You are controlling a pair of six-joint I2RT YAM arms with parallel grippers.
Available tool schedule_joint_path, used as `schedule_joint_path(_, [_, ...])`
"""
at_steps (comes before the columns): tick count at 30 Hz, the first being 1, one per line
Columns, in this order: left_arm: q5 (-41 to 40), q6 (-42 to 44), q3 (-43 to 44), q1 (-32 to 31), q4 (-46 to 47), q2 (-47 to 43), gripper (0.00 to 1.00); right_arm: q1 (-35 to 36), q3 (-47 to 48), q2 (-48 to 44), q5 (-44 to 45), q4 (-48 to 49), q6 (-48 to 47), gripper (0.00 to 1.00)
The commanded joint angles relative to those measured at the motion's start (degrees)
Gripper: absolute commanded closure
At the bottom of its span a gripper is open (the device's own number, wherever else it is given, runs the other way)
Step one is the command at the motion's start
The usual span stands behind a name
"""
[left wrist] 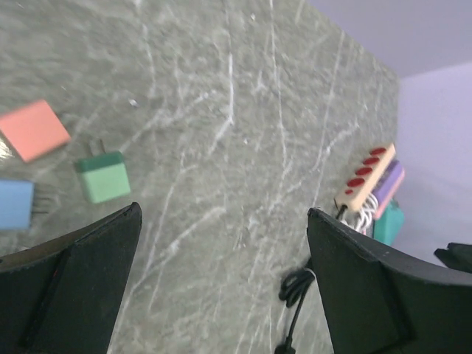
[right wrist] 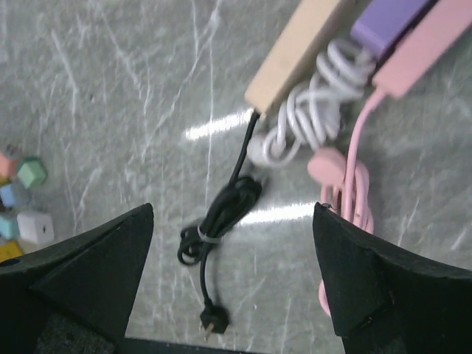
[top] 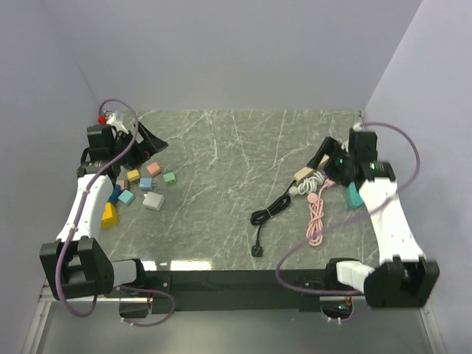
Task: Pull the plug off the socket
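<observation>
A beige power strip (top: 304, 174) with red sockets lies at the right, beside a purple strip (right wrist: 387, 18), a pink strip (right wrist: 424, 48) and a teal one (top: 354, 196). The beige strip's black cord (top: 271, 212) is bundled, and its plug (top: 257, 251) lies loose on the table. A coiled white cord (right wrist: 310, 122) and a pink cord (top: 317, 217) lie beside it. My right gripper (top: 324, 156) hovers open over the strips, with the black cord between its jaws in the right wrist view (right wrist: 232, 208). My left gripper (top: 147, 144) is open and empty at the far left (left wrist: 223, 214). I cannot tell whether any plug sits in a socket.
Several coloured plug adapters lie near the left gripper: pink (top: 153, 168), green (top: 169, 177), white (top: 153, 200), teal (top: 126, 197), yellow (top: 109, 215). White walls close in the marble table (top: 228, 155) on three sides.
</observation>
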Motion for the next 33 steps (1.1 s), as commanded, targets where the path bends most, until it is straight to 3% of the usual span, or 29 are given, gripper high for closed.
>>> schedule_joint_path(1, [5.8,0.69,-2.65,-0.28,3.09,-4.43,0.01,-0.15,-8.84,-11.61,-2.31,7.33,1.81,0.05])
schedule_joint_path(9, [6.77,0.34,-5.39,-1.24,4.42,-7.25,0.01,-0.24,-25.63,-32.1,-2.22,9.28,11.04,0.02])
schedule_joint_path(14, [6.95,0.51,-5.12,-2.3,4.07,-9.36,0.01,-0.06,-28.38,-41.15,0.41,4.54,14.56,0.0])
schedule_joint_path(23, [3.52,0.08,-5.65,-4.32,4.51,-13.05,0.01,-0.06,-25.3,-46.26,3.93,-5.65,12.63,0.0])
schedule_joint_path(33, [4.22,-0.19,-6.0,-4.32,7.14,-13.67,0.01,0.2,-24.51,-45.47,5.16,-5.75,10.52,0.0])
